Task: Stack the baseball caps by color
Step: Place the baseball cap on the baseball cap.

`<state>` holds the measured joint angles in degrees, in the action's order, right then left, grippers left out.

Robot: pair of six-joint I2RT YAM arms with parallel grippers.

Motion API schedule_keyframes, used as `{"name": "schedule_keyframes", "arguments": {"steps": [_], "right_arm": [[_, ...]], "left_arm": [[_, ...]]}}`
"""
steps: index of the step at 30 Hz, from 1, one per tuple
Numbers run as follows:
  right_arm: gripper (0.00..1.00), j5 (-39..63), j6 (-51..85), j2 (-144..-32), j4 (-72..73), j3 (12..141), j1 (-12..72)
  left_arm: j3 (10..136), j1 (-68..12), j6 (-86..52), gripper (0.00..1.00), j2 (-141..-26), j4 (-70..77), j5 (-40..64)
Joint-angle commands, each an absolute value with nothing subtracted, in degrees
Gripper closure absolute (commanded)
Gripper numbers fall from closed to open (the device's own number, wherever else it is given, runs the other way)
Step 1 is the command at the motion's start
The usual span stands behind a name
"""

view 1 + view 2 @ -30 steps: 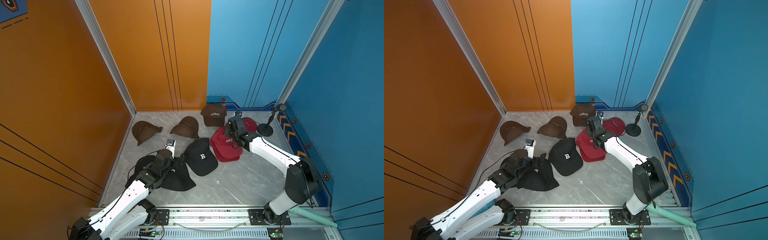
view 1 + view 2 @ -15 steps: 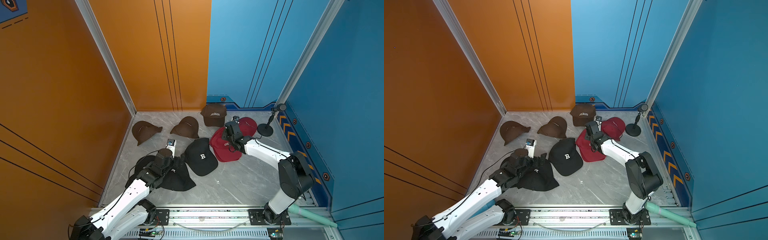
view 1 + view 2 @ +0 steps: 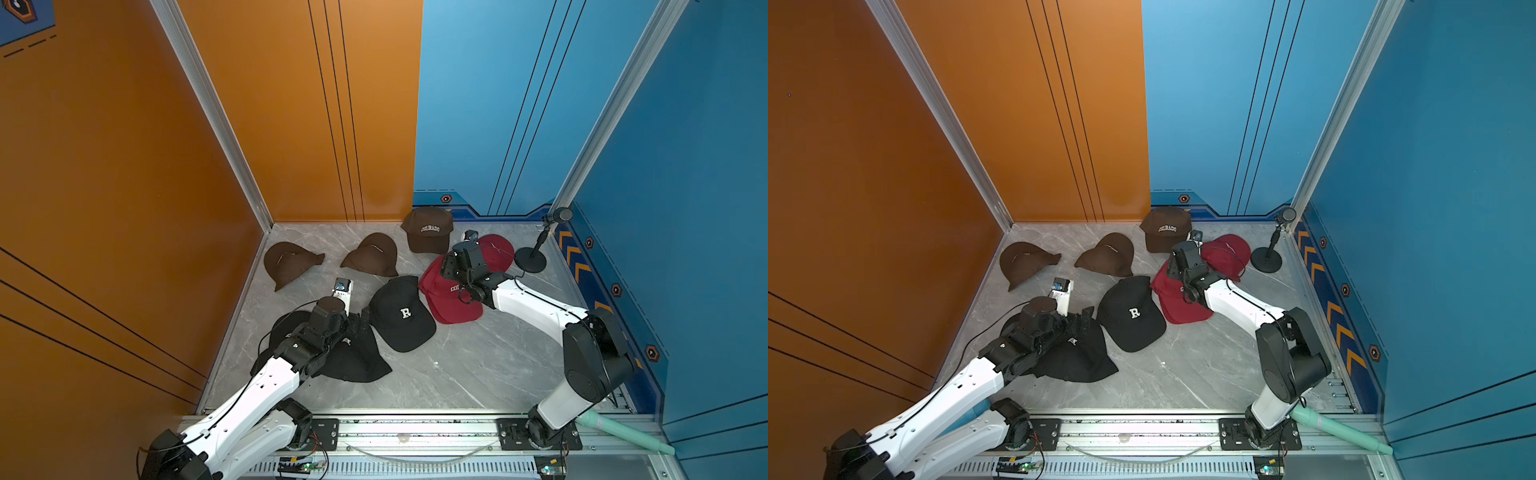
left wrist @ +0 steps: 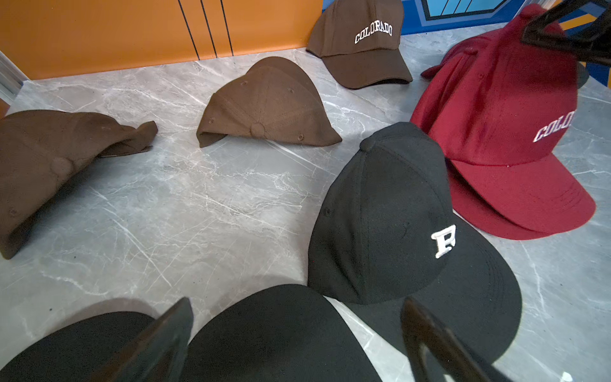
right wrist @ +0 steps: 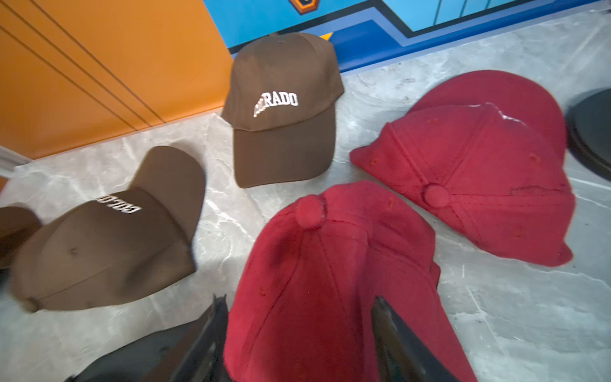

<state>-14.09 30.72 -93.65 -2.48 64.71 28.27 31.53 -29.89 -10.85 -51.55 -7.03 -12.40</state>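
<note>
Three brown baseball caps lie apart at the back: one at the left point(image 3: 291, 262), one in the middle point(image 3: 372, 254), one lettered COLORADO point(image 3: 428, 230). A black cap with a white R point(image 3: 402, 313) sits mid-floor. My left gripper point(image 4: 297, 330) hangs open over a heap of black caps point(image 3: 357, 361). Two red caps lie stacked point(image 3: 451, 299), with two brims point(image 4: 529, 205) showing. My right gripper point(image 5: 301, 317) is open, its fingers point(image 5: 391, 330) on either side of the top red cap's crown. Another red cap point(image 3: 496, 249) lies just behind.
A black microphone stand point(image 3: 531, 262) with a round base stands at the back right, close to the rear red cap. Orange and blue walls enclose the grey marble floor point(image 3: 478, 365). A metal rail point(image 3: 415, 424) runs along the front edge.
My right gripper has gone from shut to open, letting go of the red cap, which has sunk onto the red cap beneath. The left arm has not moved.
</note>
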Motion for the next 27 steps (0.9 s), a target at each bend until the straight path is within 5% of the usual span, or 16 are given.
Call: {"name": "schedule_keyframes", "arguments": {"steps": [1,19,23,27], "right_arm": [[0.27,-9.29,28.91,-94.07,-4.22,66.30,27.60],[0.32,-10.63,30.28,-100.33,-3.09,66.96,30.15],[0.25,-11.14,29.09,-97.48,-5.39,67.27,29.34],[0.04,-10.95,26.59,-92.69,-8.93,68.09,27.67]], "left_arm": [[33.13,-29.23,-11.44,0.02,-51.77,-6.94,-10.63],[33.43,-29.27,-11.78,0.02,-50.64,-7.48,-10.20],[34.17,-29.34,-11.43,0.02,-51.37,-7.47,-9.93],[35.71,-29.66,-10.34,0.02,-53.09,-7.38,-9.73]]}}
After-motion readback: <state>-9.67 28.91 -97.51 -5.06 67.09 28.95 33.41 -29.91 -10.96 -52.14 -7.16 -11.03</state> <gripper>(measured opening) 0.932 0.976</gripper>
